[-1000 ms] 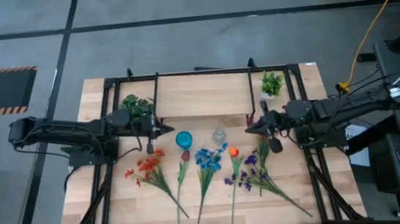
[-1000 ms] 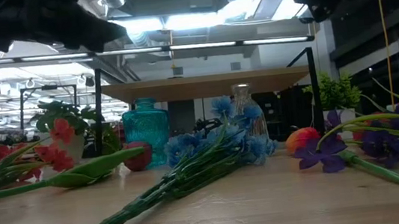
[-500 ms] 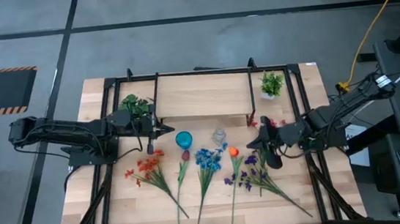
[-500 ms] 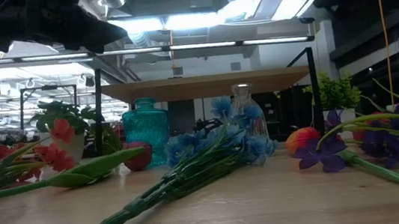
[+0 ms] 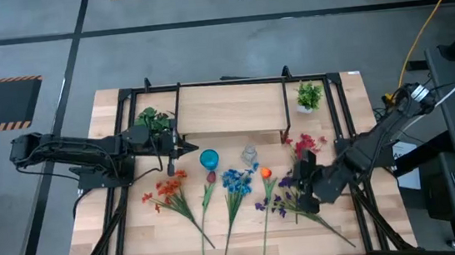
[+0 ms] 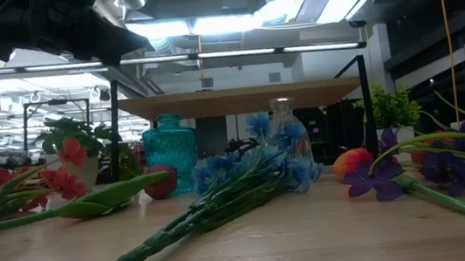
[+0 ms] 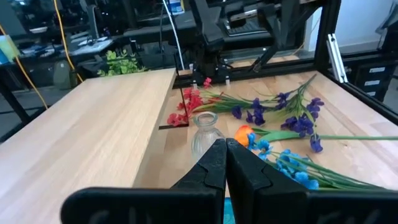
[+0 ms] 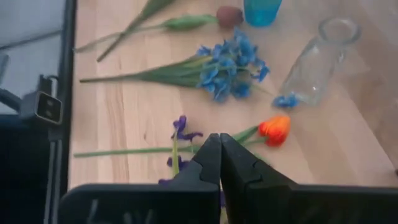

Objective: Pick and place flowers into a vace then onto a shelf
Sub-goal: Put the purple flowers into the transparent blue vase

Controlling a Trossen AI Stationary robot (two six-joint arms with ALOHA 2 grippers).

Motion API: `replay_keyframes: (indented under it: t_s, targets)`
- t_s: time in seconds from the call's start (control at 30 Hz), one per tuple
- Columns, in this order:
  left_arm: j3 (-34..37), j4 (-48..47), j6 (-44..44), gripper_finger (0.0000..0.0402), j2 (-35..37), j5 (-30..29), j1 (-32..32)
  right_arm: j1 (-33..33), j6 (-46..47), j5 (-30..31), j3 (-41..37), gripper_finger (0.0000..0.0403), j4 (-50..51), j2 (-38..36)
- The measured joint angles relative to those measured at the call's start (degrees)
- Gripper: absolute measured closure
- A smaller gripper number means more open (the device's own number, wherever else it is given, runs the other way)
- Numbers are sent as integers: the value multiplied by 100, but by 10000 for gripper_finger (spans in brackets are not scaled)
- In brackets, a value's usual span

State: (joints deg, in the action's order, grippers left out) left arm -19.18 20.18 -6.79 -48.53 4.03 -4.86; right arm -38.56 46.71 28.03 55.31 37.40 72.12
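The flowers lie in a row on the table's near half: a red-orange spray [image 5: 169,189], a dark red bud stem [image 5: 209,184], a blue spray [image 5: 233,184], an orange bud [image 5: 265,172] and a purple spray [image 5: 289,198]. A second red spray [image 5: 303,144] lies near the right frame. A teal vase [image 5: 209,158] and a clear glass vase [image 5: 249,155] stand in front of the shelf [image 5: 230,110]. My right gripper [image 5: 301,173] hovers shut above the purple spray, beside the orange bud [image 8: 274,129]. My left gripper [image 5: 183,147] waits shut left of the teal vase.
Two small potted plants [image 5: 153,118] [image 5: 309,95] stand at the shelf's ends. A black metal frame [image 5: 125,137] runs around the table. The shelf plank [image 6: 238,100] sits on thin black legs above the vases. Bare wood lies along the table's near edge.
My right gripper has swung from beside the clear vase toward the table's near edge and lower, ending over the purple spray. The red spray that it covered now shows. The flowers and vases have stayed where they were.
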Motion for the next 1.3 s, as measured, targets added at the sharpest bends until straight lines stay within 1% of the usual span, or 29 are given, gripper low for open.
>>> replay_keyframes:
  t_s: [0.13, 0.27, 0.47, 0.63, 0.83, 1.3]
  targets:
    - [0, 0, 2, 398, 0, 2, 0, -279, 392, 6, 487, 402, 643, 496]
    - [0, 1, 2, 398, 0, 4, 0, -565, 875, -1, 752, 402, 1032, 815]
    - [0, 4, 2, 398, 0, 9, 0, -993, 1757, -5, 735, 402, 1065, 920]
    - [0, 6, 2, 398, 0, 11, 0, -1269, 2206, -23, 658, 393, 1111, 920]
    - [2, -42, 2, 398, 0, 11, 0, -1391, 2372, -20, 634, 383, 1092, 920]
    - [2, -68, 2, 398, 0, 9, 0, -1389, 2464, -27, 629, 382, 1202, 920]
